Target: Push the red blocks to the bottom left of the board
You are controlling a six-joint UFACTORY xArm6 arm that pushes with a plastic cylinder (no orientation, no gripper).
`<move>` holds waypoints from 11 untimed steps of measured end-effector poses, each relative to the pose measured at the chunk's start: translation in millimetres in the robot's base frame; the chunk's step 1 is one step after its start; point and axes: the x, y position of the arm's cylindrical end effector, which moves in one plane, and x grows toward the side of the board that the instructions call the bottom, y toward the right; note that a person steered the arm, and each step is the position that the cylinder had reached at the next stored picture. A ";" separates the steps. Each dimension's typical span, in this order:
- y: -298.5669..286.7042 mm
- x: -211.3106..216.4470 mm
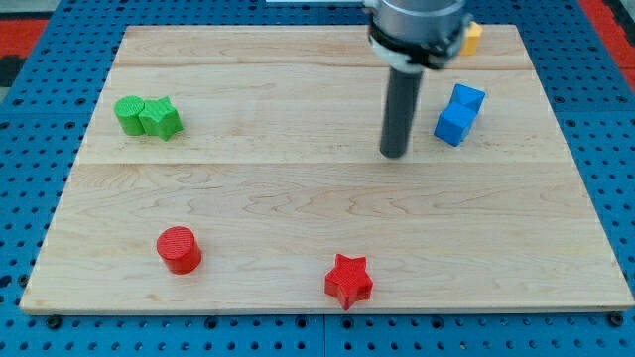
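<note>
A red round block [180, 249] sits near the board's bottom left. A red star block [348, 281] sits near the bottom edge, about the middle. My tip [394, 154] rests on the board in the upper right part, well above the red star and far right of the red round block. It touches no block. Two blue blocks [459, 113] lie just right of my tip.
Two green blocks [147, 116] sit together at the upper left. A yellow block [471, 37] shows at the top edge, partly hidden behind the arm. The wooden board [298, 198] lies on a blue pegboard table.
</note>
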 end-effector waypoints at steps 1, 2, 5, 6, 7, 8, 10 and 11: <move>23.0 66.2; 92.9 102.9; -106.8 139.9; -219.6 126.8; -218.9 113.5; -193.5 88.4; -286.2 80.5; -220.2 16.5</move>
